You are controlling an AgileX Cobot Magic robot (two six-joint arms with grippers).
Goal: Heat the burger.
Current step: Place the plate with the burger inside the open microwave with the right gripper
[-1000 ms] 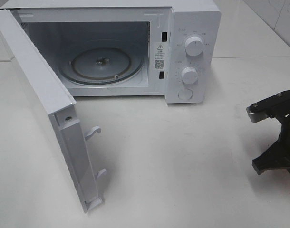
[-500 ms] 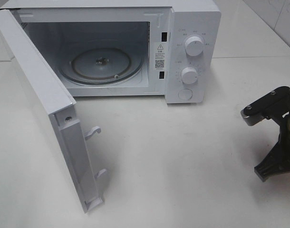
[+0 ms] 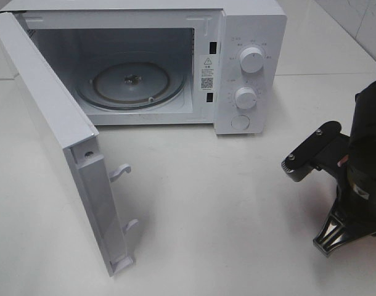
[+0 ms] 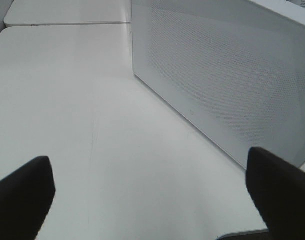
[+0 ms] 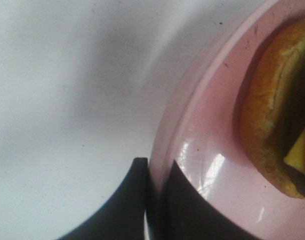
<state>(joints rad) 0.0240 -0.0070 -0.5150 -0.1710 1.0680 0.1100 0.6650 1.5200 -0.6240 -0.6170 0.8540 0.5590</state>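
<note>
With the right hand (image 5: 156,172) pinching the round pink plate (image 5: 212,125) by its rim, keep the tall golden-bun burger (image 5: 265,115) level into the open white microwave (image 3: 262,24).

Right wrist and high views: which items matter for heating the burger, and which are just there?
In play: burger, pink plate, right gripper clamped on its rim, open microwave, turntable, dials.
Idle: left gripper, table.
</note>
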